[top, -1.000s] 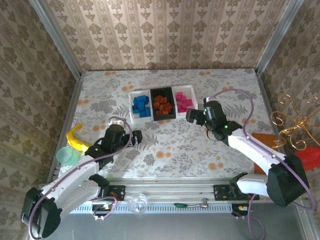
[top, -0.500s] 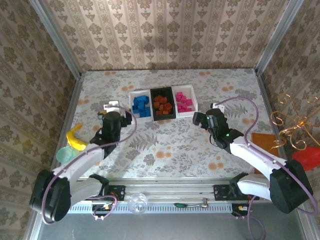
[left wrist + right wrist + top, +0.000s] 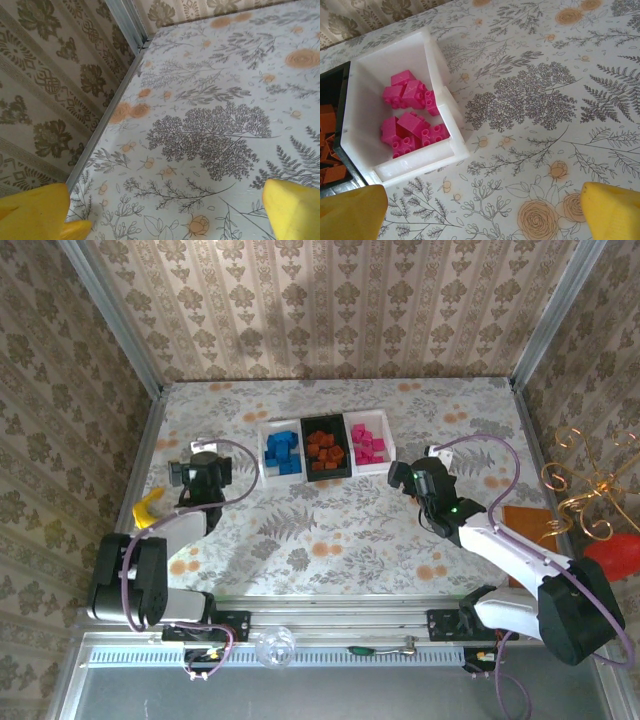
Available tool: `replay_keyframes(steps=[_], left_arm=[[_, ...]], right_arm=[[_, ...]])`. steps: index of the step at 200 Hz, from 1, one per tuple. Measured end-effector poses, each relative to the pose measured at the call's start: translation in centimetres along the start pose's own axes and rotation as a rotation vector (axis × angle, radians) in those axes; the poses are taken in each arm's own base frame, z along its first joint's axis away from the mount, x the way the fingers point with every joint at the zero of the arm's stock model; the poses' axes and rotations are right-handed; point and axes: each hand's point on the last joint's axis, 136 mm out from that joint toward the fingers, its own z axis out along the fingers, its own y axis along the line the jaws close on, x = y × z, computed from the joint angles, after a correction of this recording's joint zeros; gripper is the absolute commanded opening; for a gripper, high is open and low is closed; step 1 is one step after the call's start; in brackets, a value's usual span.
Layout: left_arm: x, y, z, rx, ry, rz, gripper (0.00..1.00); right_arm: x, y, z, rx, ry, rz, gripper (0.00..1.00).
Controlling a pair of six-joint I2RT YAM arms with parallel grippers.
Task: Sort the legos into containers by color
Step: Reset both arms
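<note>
Ahead and left of right fingers [image 3: 612, 210]: pink legos [image 3: 410, 117] heaped in right white tray [image 3: 454, 117]; tray near, not touched.
Beyond that tray: black middle tray [image 3: 331, 75] holding orange-brown legos [image 3: 329, 125], joined wall to wall with the white one.
Right gripper [image 3: 399, 477]: fingers spread wide, nothing between them; hanging just beside the tray's near corner, probably held off it so nothing gets knocked.
Left gripper [image 3: 180, 474]: fingers likewise apart and empty; turned away from the trays toward the left wall, bare tabletop [image 3: 215, 130] under left fingers [image 3: 35, 210].
Well off to the right of left fingers: left white tray [image 3: 264, 452] with blue legos [image 3: 283, 450].
Near left fingers, wall side: yellow banana toy [image 3: 150, 510], not part of the sort, lying apart.
Colours: one per tray, no mixing visible from above; that grouping explains the layout.
Judgement: every brick seen lies in a tray, so sort looks finished; fingers open likely because nothing is left to carry.
</note>
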Motion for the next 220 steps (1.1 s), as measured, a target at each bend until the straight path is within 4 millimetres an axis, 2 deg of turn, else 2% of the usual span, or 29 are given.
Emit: replay_keyframes(steps=[26, 52, 79, 112, 170, 194, 220], left_arm=[[2.9, -1.0, 0.9, 0.066, 0.024, 0.009, 1.00], [3.7, -1.8, 1.7, 0.139, -0.008, -0.023, 1.00], [4.2, -1.6, 2.4, 0.188, -0.031, -0.064, 1.00], [3.2, -2.1, 2.3, 0.236, -0.078, -0.082, 1.00], [2.6, -1.3, 2.1, 0.172, -0.108, -0.105, 1.00], [2.5, -1.4, 2.1, 0.172, -0.111, -0.105, 1.00], [2.4, -1.3, 2.1, 0.171, -0.115, -0.106, 1.00]], right_arm=[[0.1, -0.2, -0.3, -0.015, -0.022, 0.012, 1.00], [0.3, -0.5, -0.6, -0.034, -0.052, 0.028, 1.00], [0.1, -0.8, -0.7, -0.025, -0.070, 0.033, 1.00], [0.1, -0.9, -0.7, -0.020, -0.072, 0.033, 0.99], [0.2, -0.8, -0.1, -0.019, -0.090, 0.026, 1.00], [-0.3, -1.0, 0.8, 0.010, -0.131, -0.085, 1.00], [-1.6, -1.4, 1.4, 0.050, -0.174, -0.233, 1.00]])
